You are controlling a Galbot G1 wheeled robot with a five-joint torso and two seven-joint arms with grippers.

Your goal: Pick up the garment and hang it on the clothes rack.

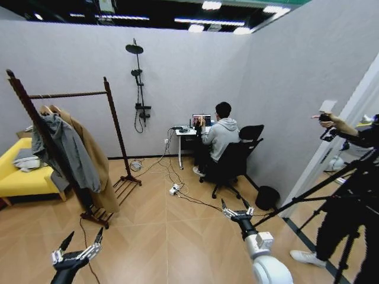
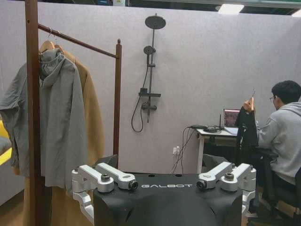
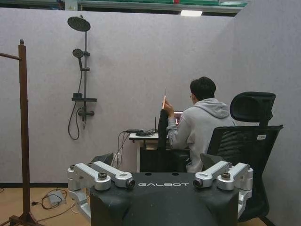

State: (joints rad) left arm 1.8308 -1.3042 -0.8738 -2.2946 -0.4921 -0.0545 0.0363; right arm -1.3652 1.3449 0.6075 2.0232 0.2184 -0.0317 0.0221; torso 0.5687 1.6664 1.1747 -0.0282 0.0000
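Note:
The garment [image 2: 247,128], a small black top, hangs from a hanger that a seated person's hand [image 2: 250,101] holds up beside the desk; it also shows as a dark strip, the garment [image 3: 162,129], and far off as the garment [image 1: 200,125]. The clothes rack [image 1: 68,94] stands at the left, its post [image 2: 32,94] close to my left arm and its far post [image 3: 22,117] off to one side. My left gripper [image 1: 80,241] is open and low at the front left. My right gripper [image 1: 237,207] is open, pointing toward the desk. Both are far from the garment and hold nothing.
A grey hooded jacket [image 1: 65,151] and a long tan coat [image 1: 95,160] hang on the rack. A yellow sofa [image 1: 18,174] sits behind it. Cables and a power strip [image 1: 174,189] cross the floor. An office chair [image 1: 234,163], a black bin [image 1: 267,197] and a tripod [image 1: 331,189] with a person crowd the right.

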